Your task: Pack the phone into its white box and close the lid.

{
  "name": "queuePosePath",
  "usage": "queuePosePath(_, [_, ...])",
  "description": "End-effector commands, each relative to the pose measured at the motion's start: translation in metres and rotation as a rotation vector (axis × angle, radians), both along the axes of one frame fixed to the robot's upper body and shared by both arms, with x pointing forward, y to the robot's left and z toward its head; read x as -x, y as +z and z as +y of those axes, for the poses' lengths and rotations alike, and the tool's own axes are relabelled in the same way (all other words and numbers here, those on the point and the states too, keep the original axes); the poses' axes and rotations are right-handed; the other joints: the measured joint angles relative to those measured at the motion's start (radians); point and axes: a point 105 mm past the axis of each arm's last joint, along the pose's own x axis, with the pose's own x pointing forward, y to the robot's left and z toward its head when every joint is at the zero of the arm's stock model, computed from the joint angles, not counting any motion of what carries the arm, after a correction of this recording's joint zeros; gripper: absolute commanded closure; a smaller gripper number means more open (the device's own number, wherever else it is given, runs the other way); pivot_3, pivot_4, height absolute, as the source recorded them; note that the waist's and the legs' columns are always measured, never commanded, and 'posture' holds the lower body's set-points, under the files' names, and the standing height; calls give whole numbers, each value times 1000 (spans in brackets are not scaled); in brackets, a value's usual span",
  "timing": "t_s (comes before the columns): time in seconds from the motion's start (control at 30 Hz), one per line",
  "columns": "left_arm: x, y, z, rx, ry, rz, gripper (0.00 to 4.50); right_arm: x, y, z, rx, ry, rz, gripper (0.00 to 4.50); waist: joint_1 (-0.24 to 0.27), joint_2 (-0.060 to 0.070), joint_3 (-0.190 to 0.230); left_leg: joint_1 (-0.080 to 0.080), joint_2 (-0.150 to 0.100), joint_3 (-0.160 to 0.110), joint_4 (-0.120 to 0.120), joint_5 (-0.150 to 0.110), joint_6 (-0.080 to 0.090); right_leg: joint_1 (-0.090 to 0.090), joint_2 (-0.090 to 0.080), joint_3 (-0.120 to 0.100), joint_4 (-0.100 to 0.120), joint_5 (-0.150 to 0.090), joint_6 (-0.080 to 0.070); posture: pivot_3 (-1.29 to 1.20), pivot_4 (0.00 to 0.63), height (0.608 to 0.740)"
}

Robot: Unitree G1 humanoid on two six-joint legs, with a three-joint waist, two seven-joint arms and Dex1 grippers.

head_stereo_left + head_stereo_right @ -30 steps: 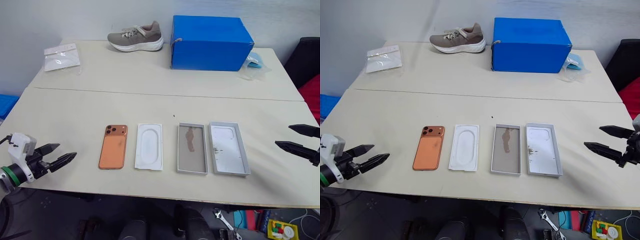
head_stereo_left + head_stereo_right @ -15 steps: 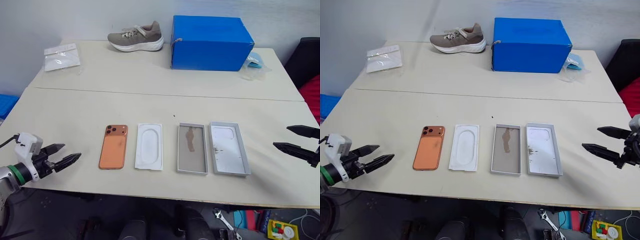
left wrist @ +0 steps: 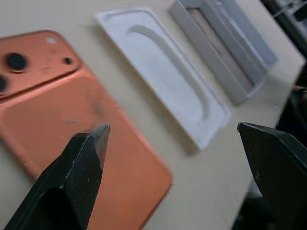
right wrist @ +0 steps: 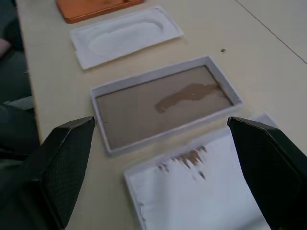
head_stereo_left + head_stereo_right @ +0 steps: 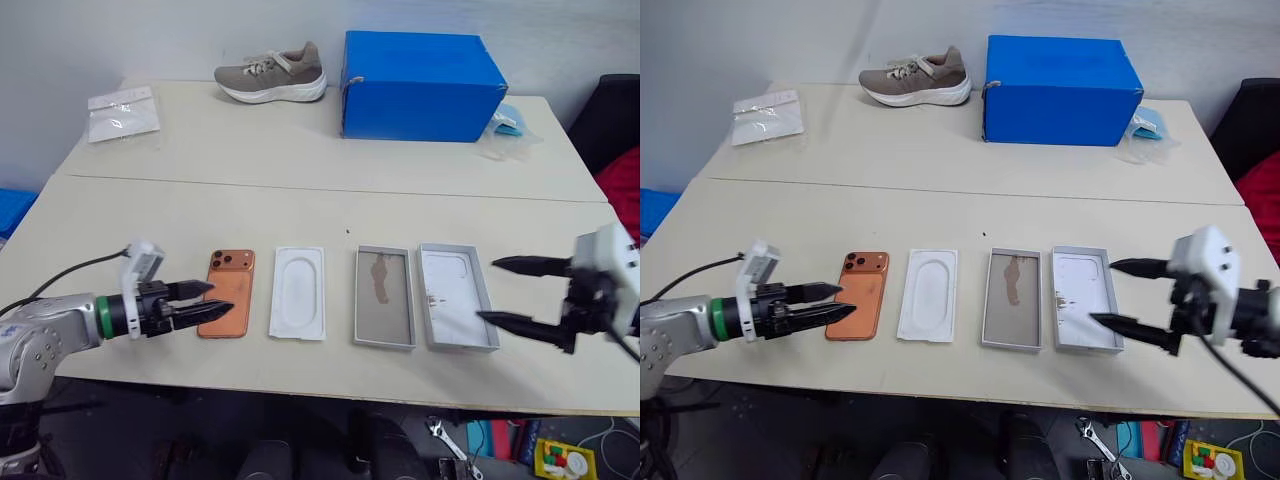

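Left eye view: left claw (image 5: 205, 302) wide over the phone (image 5: 228, 291), right claw (image 5: 503, 292) wide by the lid (image 5: 457, 296).

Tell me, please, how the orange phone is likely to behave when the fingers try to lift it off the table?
The phone lies flat on the table, so the fingers will probably struggle to get under its thin edge. Its smooth back looks slippery, and it may slide rather than lift. It seems rigid, so it should not flex, and its raised camera block may catch a finger.
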Motion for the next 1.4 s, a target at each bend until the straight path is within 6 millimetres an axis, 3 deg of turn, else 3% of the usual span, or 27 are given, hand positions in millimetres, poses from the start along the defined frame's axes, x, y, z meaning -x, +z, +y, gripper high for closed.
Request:
queuePosePath(0.03, [2,-1,-16,26,-37,122,24,7,2,23,-4,80,-43,0,0,0,0,0,0,0,1,0,0,0,0,0,0,0,0,0,150,740])
queuePosePath(0.2, [0,-14,-30,19,-68,367,24,12,-4,43,-29,148,-46,0,0,-1,0,0,-1,-1,1,0,-1,0,0,-1,0,0,0,0,150,740])
queuePosePath(0.37, [-12,-18,-38,0,-62,430,1184,14,-8,54,-57,156,-52,0,0,-3,0,-1,-1,-1,2,1,-2,0,0,-1,1,0,0,0,150,740])
queuePosePath(0.47, [-15,-16,-45,11,-85,451,1184,15,-10,57,-73,148,-53,0,0,-3,0,-1,-2,-2,2,2,-3,0,0,-1,1,0,0,0,150,740])
queuePosePath(0.77, [-17,-37,-59,-88,-102,501,1184,15,-11,55,-85,123,-59,0,2,-3,0,0,-2,-2,3,3,-4,0,0,-2,1,0,0,0,150,740])
queuePosePath(0.87, [-19,-37,-67,-68,-114,497,1768,15,-13,56,-86,122,-58,0,4,-3,0,0,-3,-2,4,3,-5,1,-1,-2,1,0,0,0,150,740])
queuePosePath(1.13, [-16,-43,-69,-55,-106,505,4290,14,-14,53,-86,113,-54,0,0,-3,0,0,-3,-2,4,3,-5,1,0,-2,2,0,1,0,150,740])
queuePosePath(1.17, [-16,-43,-69,-49,-103,506,4445,14,-14,53,-87,112,-53,0,1,-3,0,0,-3,-2,4,3,-6,1,0,-1,2,0,1,0,150,740])
queuePosePath(1.4, [-19,-35,-65,3,-77,477,4445,13,-14,52,-86,111,-51,0,0,-3,0,1,-3,-2,4,4,-7,1,0,-1,2,0,1,0,150,740])
